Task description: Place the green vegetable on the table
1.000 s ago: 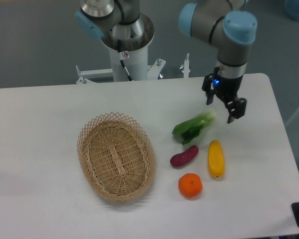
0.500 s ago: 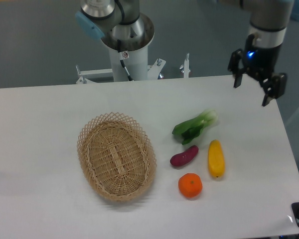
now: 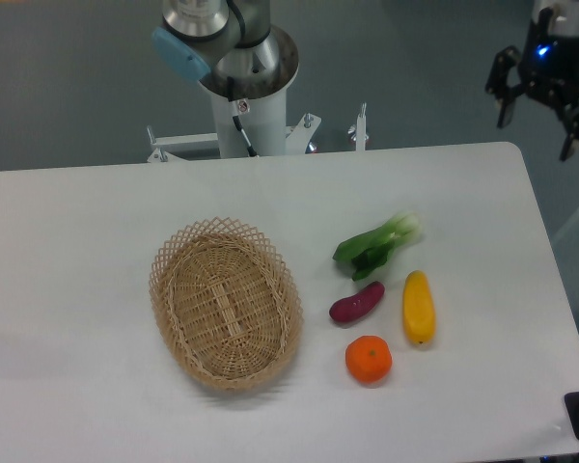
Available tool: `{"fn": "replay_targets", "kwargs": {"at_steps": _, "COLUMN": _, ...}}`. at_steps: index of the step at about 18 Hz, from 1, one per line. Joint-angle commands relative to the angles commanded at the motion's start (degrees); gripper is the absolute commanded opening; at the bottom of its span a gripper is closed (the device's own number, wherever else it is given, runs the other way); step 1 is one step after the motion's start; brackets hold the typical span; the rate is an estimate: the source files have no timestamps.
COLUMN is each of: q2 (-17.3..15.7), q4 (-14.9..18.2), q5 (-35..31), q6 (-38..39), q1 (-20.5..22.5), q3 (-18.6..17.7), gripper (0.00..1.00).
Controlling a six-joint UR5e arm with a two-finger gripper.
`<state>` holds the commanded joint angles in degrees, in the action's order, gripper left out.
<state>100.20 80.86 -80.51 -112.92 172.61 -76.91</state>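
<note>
Since a second ago the gripper point(image 3: 543, 108) has climbed from just beside the green vegetable point(image 3: 377, 244) to the upper right corner of the frame, past the far edge of the table point(image 3: 96, 241), and nothing else has shifted. Its two fingers stand apart and carry nothing.

Taking the scene from biggest to smallest: the table fills most of the picture. At left of centre a wicker basket point(image 3: 226, 300) lies on it, with nothing inside as far as can be seen. Right of centre lies the green vegetable, flat on the white top, its pale stalk end pointing to the upper right and its dark leaves to the lower left. Just below it to the right is a yellow fruit point(image 3: 418, 307). A purple eggplant point(image 3: 357, 302) sits just under the leaves, close but apparently not touching, though the gap is too thin to be sure. An orange point(image 3: 369, 359) is the lowest piece, near the eggplant.

As a judgement, the task looks complete: the vegetable rests on the table, outside the basket, free of the arm, and the open claw is well away from it. What seems left is only for the arm to finish pulling back.
</note>
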Motion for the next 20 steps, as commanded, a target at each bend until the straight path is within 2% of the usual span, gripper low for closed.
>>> {"fn": "replay_targets", "kwargs": {"at_steps": 6, "q2": 0.0, "q4": 1.84, "q5": 0.71, "q6": -7.57, "q1": 2.82, "q3": 0.35, "gripper": 1.0}}
{"fn": "replay_targets", "kwargs": {"at_steps": 20, "q2": -0.09, "q4": 1.41, "q5": 0.44, "q6": -3.8, "q1": -0.34, "q3": -0.35, "gripper": 1.0}}
